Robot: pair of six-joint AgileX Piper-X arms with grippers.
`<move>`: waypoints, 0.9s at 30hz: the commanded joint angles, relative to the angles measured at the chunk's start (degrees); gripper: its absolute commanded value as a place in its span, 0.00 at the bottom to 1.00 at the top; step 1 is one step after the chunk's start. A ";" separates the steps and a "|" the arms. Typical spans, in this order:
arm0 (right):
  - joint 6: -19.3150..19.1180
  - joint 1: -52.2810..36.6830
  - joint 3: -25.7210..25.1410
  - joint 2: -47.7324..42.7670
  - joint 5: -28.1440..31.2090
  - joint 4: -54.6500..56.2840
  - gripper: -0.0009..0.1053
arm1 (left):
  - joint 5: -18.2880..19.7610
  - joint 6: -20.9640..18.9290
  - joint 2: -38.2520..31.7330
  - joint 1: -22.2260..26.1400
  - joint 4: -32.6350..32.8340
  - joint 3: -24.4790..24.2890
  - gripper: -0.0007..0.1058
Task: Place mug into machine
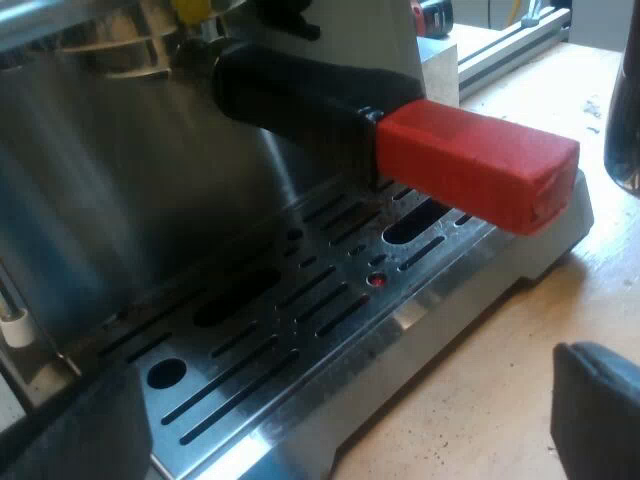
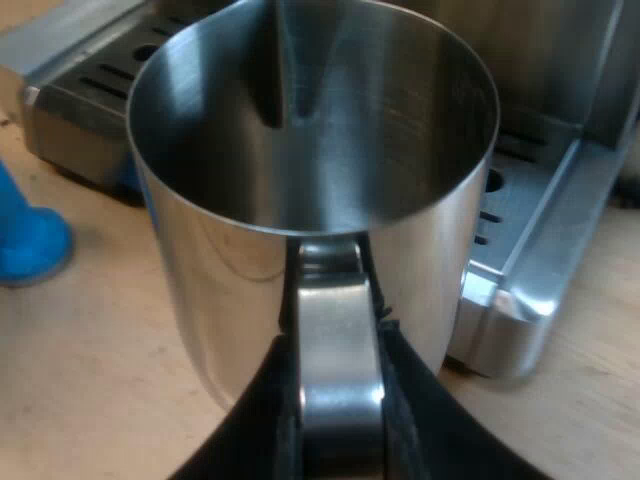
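Wooden tabletop under everything, pale and scuffed; aluminium rail runs behind it past the machine. You have the espresso machine close in the left wrist view: brushed steel front panel, slotted drip tray below it, small red dot among the slots. Metal holder is locked in above the tray, its dark handle sticking out over the slots and ending in the red block. Your left gripper hangs low at the tray's front lip, jaws spread wide, nothing between them; one black finger near the tray's end, the other over bare wood. Dark rounded shape near the red end; cannot tell what it is.

Right wrist view: your right gripper is clenched on the mug, gripping its handle strap, one finger pressed on each side. Mug is steel, upright, empty, spout crease on the far wall. It is out in front of the machine's drip tray, over the wood, just beside the tray's corner, not on the tray. Cannot tell if its base touches the table or is raised. Blue tamper stands on the table near the mug, beside the tray's front.
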 commanded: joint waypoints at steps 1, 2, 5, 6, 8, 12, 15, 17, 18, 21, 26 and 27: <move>1.20 1.74 -0.81 1.96 2.58 -4.11 0.01 | -0.52 0.46 0.06 -0.27 -1.04 -0.06 0.78; 1.29 2.46 -0.96 3.35 3.62 -5.95 0.01 | -0.52 0.49 0.06 -0.27 -1.04 -0.06 0.78; 2.73 3.23 -1.27 7.68 4.30 -10.79 0.01 | -0.52 0.47 0.06 -0.27 -1.04 0.10 0.78; 3.19 3.22 -1.42 9.23 4.26 -12.40 0.01 | -0.52 0.47 0.06 -0.27 -1.04 0.23 0.78; 3.22 3.22 -2.16 12.22 4.26 -14.34 0.01 | -0.52 0.47 0.06 -0.27 -1.04 0.24 0.78; 3.22 3.22 -4.55 18.41 4.26 -17.35 0.01 | -0.52 0.47 0.06 -0.27 -1.04 0.24 0.78; 3.09 3.22 -6.32 22.75 4.26 -18.72 0.01 | -0.52 0.47 0.06 -0.27 -1.04 0.24 0.78; 3.09 3.22 -7.25 25.45 4.26 -19.89 0.01 | -0.52 0.47 0.06 -0.27 -1.04 0.24 0.78; 3.09 3.22 -7.72 26.87 4.26 -20.55 0.01 | -0.52 0.47 0.06 -0.27 -1.04 0.24 0.78; 3.09 3.22 -8.54 30.71 4.26 -23.55 0.01 | -0.52 0.47 0.06 -0.27 -1.04 0.24 0.78; 3.09 3.22 -9.80 36.35 4.26 -27.35 0.01 | -0.52 0.47 0.06 -0.27 -1.04 0.24 0.78; 3.09 3.06 -10.34 37.28 4.26 -27.64 0.01 | -0.52 0.47 0.06 -0.27 -1.04 0.24 0.78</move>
